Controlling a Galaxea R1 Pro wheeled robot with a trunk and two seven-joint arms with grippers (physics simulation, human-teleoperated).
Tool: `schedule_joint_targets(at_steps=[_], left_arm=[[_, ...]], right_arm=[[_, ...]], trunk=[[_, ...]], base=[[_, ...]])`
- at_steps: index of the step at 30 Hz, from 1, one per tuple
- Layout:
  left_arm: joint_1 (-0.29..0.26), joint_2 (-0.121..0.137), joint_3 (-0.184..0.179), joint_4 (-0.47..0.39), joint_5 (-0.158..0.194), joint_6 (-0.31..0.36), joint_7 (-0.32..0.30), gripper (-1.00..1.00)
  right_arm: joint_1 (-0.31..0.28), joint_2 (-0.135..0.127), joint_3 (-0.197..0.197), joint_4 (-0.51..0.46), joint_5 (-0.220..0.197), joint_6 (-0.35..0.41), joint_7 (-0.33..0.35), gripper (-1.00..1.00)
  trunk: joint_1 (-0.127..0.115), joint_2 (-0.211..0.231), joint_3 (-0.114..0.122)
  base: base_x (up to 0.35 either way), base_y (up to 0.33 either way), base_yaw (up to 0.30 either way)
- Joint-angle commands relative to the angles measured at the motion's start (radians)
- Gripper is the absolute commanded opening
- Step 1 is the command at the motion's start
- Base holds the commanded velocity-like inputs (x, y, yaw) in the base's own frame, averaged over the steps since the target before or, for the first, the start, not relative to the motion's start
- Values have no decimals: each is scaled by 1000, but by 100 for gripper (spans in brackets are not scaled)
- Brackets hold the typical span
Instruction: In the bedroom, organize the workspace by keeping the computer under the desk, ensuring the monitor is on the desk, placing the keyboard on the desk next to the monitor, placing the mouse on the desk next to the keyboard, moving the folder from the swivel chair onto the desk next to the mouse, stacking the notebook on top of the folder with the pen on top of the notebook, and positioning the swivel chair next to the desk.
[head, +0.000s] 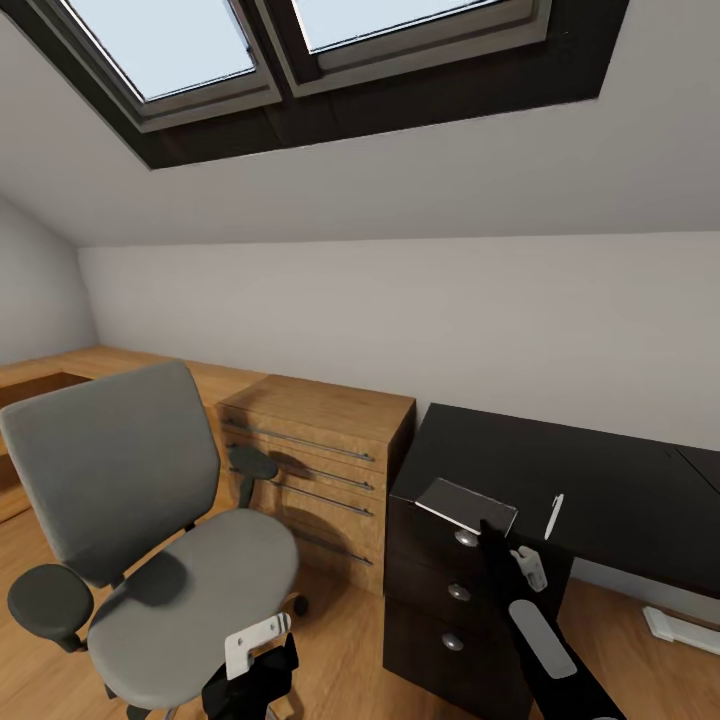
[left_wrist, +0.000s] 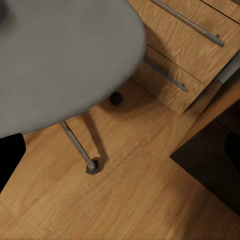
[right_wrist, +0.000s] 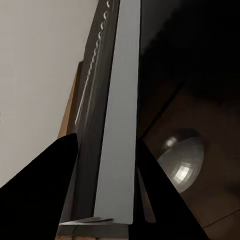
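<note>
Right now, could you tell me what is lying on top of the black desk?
The desk carries a dark notebook at its front corner, gripped by the right gripper, and a white pen lying apart beside it. The desktop's far right is out of frame.

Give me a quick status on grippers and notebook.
Right gripper shut on notebook at the desk edge. Left gripper low by swivel chair, state unclear. Pen lies beside the notebook.

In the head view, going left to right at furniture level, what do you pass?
swivel chair → wooden dresser → notebook at the desk's left front edge, with the right gripper at it → pen
</note>
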Motion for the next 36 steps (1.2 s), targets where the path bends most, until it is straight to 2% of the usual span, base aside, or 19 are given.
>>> schedule_joint_targets(at_steps=[1, 9, 17, 22, 26, 28, 29, 36], left_arm=[[-1, 1, -1, -2, 3, 5, 5, 100], [-1, 1, -14, -2, 3, 5, 5, 100], [-1, 1, -14, -2, 3, 5, 7, 100], [-1, 1, -14, -2, 3, 5, 7, 100], [-1, 1, -13, -2, 3, 5, 7, 100], [-1, 1, -13, -2, 3, 5, 7, 100], [-1, 1, -14, -2, 3, 5, 7, 100], [-1, 1, -14, -2, 3, 5, 6, 100]], right_arm=[[0, 0, 1, 1, -13, -2, 5, -100], [0, -2, 1, -11, -15, -3, 7, -100], [20, -7, 0, -105, -16, -1, 5, -100], [51, -32, -1, -174, -18, 1, 3, -100], [97, -55, -1, -264, -20, 15, -1, -100], [106, -59, -1, -280, -22, 19, -2, -100], [117, -62, -14, -302, -37, 25, -3, -100], [121, -64, -71, -312, -53, 27, -7, -100]], trunk=[[0, 0, -1], [-31, 56, 24], [-61, 112, 49], [-81, 147, 65], [-96, 175, 77], [-104, 189, 84], [-107, 196, 87], [-111, 203, 90]], base=[[0, 0, 0], [0, 0, 0], [0, 0, 0], [0, 0, 0], [0, 0, 0], [0, 0, 0], [0, 0, 0], [0, 0, 0]])
